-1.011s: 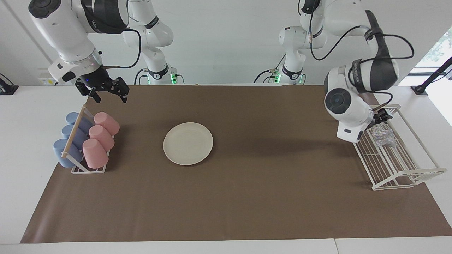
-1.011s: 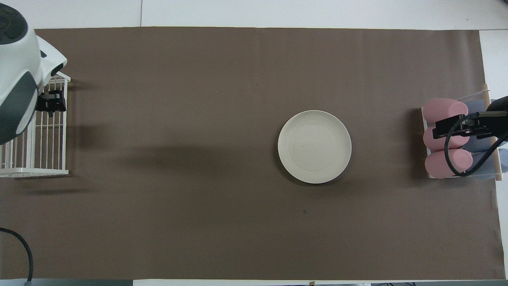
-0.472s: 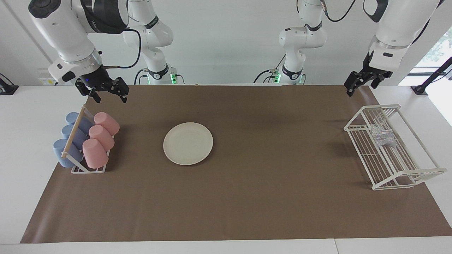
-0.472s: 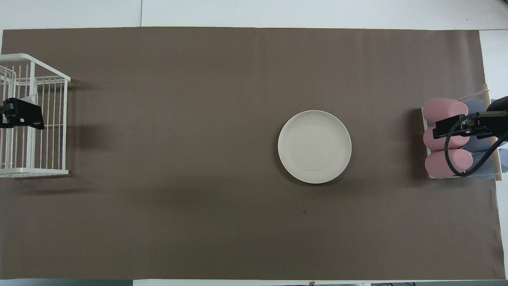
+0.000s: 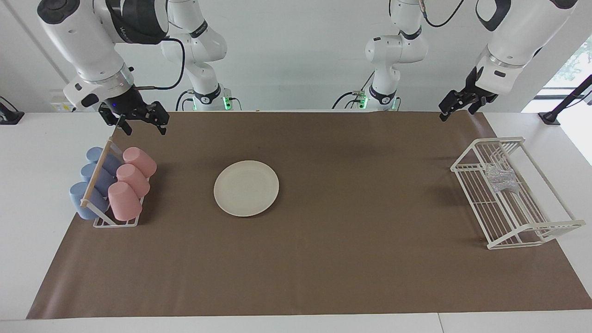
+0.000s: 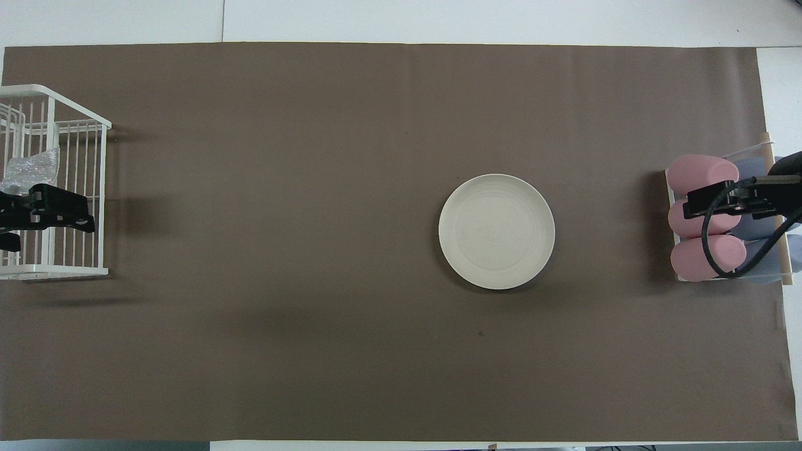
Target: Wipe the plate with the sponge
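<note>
The cream-white plate (image 5: pixel 246 188) (image 6: pixel 496 231) lies flat on the brown mat, nothing on it. The silvery sponge (image 5: pixel 500 179) (image 6: pixel 30 168) rests inside the white wire rack (image 5: pixel 532 232) (image 6: pixel 62 271) at the left arm's end of the table. My left gripper (image 5: pixel 457 112) (image 6: pixel 42 219) hangs open and empty high in the air, over the rack's edge in the overhead view, clear of the sponge. My right gripper (image 5: pixel 144 127) (image 6: pixel 711 202) waits open and empty, raised over the cup holder.
A holder with pink and blue cups (image 5: pixel 115 185) (image 6: pixel 705 225) lying on their sides stands at the right arm's end of the mat. The brown mat (image 5: pixel 351 259) covers most of the table between the cup holder and the wire rack.
My left arm has lifted up out of the wire rack, away from the sponge, then drifted slightly toward the table's middle. The sponge stayed in the rack. The right arm has not moved.
</note>
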Available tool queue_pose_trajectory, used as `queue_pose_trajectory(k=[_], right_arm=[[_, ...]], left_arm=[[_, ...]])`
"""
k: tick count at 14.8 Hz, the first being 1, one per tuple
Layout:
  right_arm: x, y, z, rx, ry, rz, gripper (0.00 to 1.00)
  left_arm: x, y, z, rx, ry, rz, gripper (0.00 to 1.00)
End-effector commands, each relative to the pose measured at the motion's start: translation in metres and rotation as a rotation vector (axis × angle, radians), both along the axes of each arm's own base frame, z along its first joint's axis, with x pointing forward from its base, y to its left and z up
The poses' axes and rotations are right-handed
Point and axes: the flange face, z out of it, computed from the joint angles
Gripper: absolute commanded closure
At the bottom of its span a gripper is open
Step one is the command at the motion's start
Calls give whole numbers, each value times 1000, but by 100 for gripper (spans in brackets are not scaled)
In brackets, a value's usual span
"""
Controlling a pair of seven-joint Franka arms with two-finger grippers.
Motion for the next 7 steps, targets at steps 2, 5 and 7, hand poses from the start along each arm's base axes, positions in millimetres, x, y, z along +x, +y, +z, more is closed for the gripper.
queue_pose_trajectory(k=[2,5,7], right_arm=[[1,-2,1,-19,-7,-13,0],[1,-2,1,-19,-7,-15,0],[1,-2,2,-19,-8,-15,0]], left_arm=[[11,2,-8,-24,-37,-3,0],[14,-1,-21,-37,-57,-16,0],[21,-7,-17,-43,-73,-23,0]])
